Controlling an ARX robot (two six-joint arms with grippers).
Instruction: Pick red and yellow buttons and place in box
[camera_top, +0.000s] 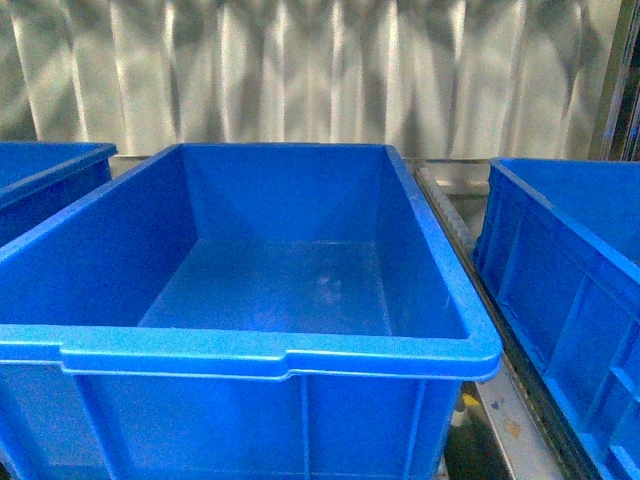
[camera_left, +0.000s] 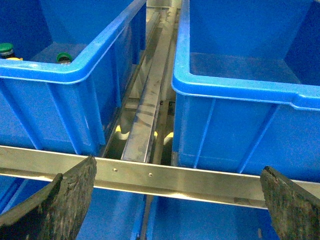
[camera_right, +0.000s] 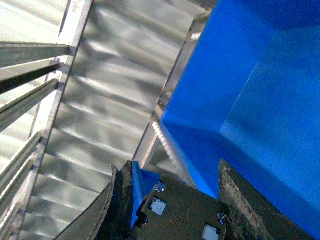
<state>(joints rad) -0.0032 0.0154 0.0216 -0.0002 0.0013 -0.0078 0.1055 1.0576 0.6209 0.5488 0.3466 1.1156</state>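
Note:
My right gripper (camera_right: 176, 197) is shut on a push-button switch (camera_right: 185, 216). Only the switch's dark grey base with its metal terminals shows; its cap and colour are hidden, so I cannot tell whether it is red or yellow. It hangs beside a blue bin wall (camera_right: 250, 100). The large blue box (camera_top: 280, 352) fills the front view and looks empty inside. No arm appears in that view. My left gripper (camera_left: 175, 210) is open above a steel crossbar (camera_left: 165, 176), with nothing between its fingers (camera_left: 55, 205).
A bin (camera_left: 75, 75) in the left wrist view holds green-capped buttons (camera_left: 6, 48) beside a sliver of yellow. A steel rail (camera_left: 147, 110) runs between it and the neighbouring bin (camera_left: 235, 85). Another blue bin (camera_top: 570, 260) stands at the right, and corrugated metal (camera_top: 300, 70) lies behind.

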